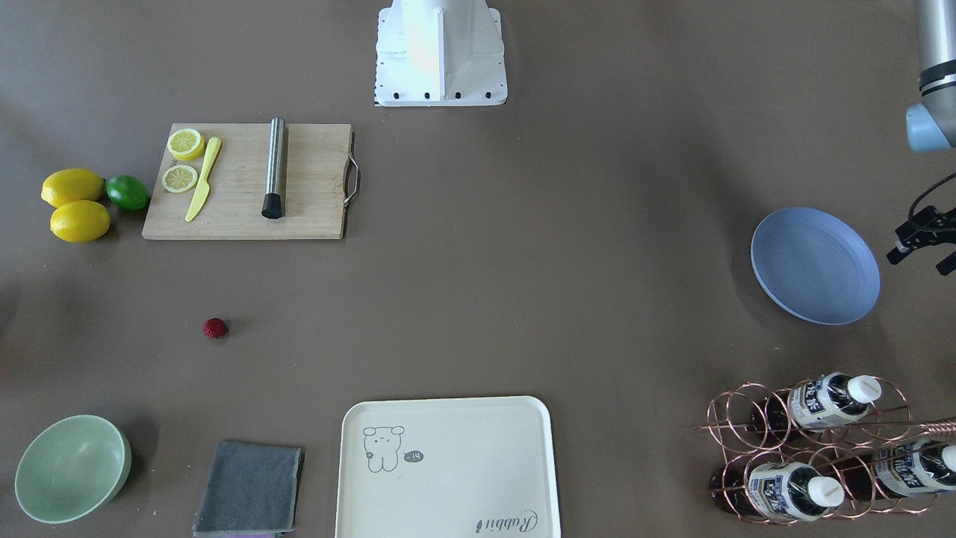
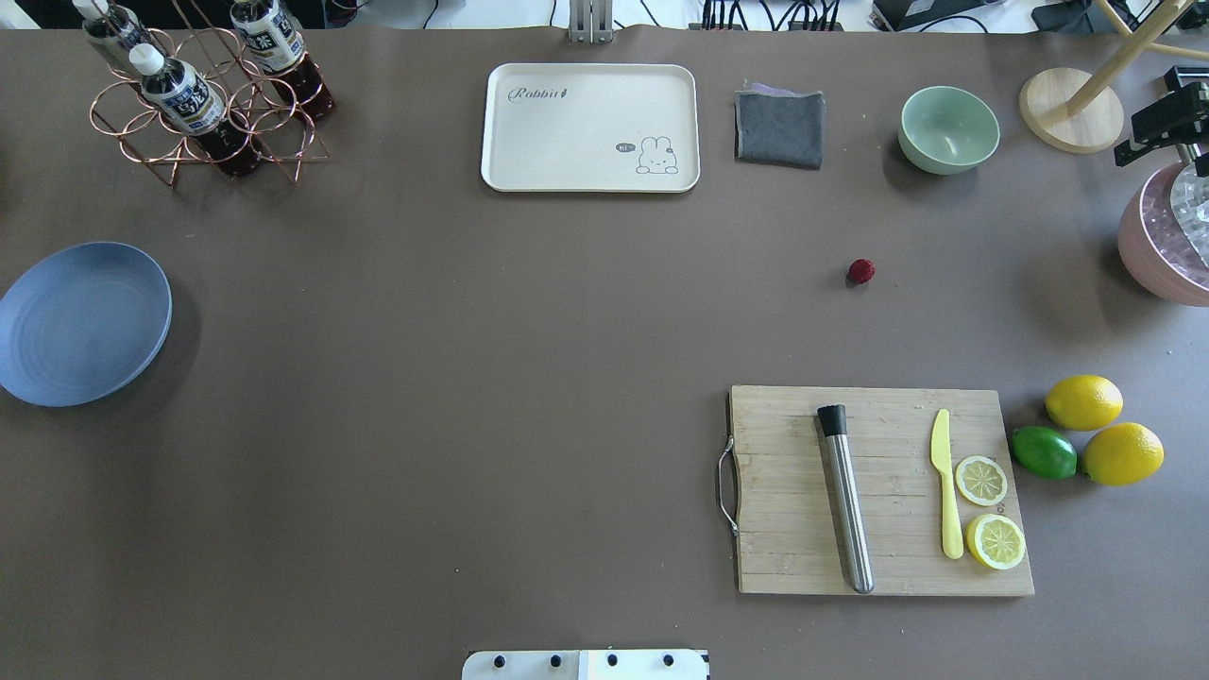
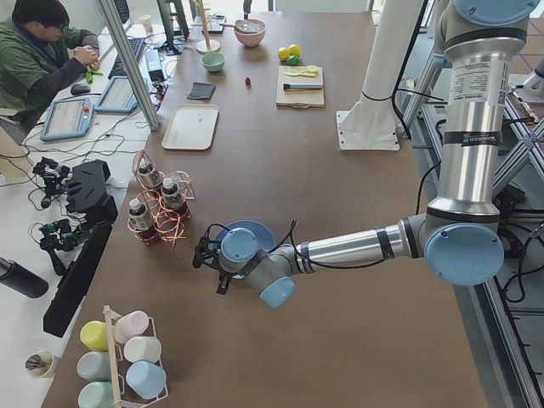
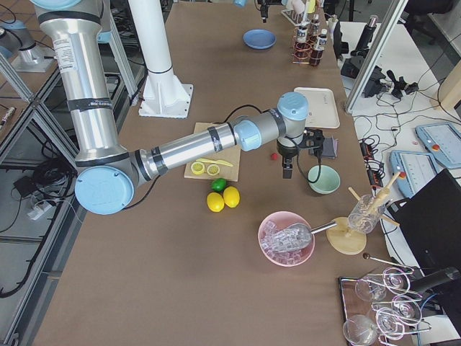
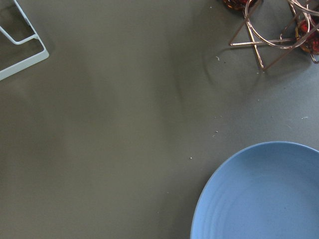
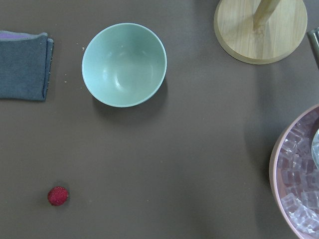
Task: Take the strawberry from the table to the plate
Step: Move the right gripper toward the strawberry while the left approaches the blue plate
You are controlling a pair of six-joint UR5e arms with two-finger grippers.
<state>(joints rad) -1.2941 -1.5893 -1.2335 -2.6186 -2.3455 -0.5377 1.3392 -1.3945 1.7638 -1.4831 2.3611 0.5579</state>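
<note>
The strawberry [image 1: 215, 327] [image 2: 860, 271], small and dark red, lies alone on the brown table [image 2: 472, 378]. It also appears low left in the right wrist view [image 6: 58, 195]. The pale blue plate [image 1: 814, 265] [image 2: 83, 323] sits with nothing in it at the far end, on the robot's left. Just beside the plate hovers my left gripper [image 1: 920, 260], its fingers apart and holding nothing; the plate's rim [image 5: 264, 194] fills that wrist view's corner. Beyond the strawberry, near the mint bowl, my right gripper [image 2: 1154, 113] hangs with its fingers apart and nothing between them.
A cutting board [image 2: 878, 491] carries a steel muddler, a yellow knife and lemon slices, with lemons [image 2: 1083, 401] and a lime beside it. A mint bowl [image 2: 948, 128], grey cloth [image 2: 779, 127], cream tray [image 2: 590, 127], bottle rack [image 2: 203, 94] and pink ice bowl [image 2: 1171, 236] line the edges. A person [image 3: 38, 59] sits alongside.
</note>
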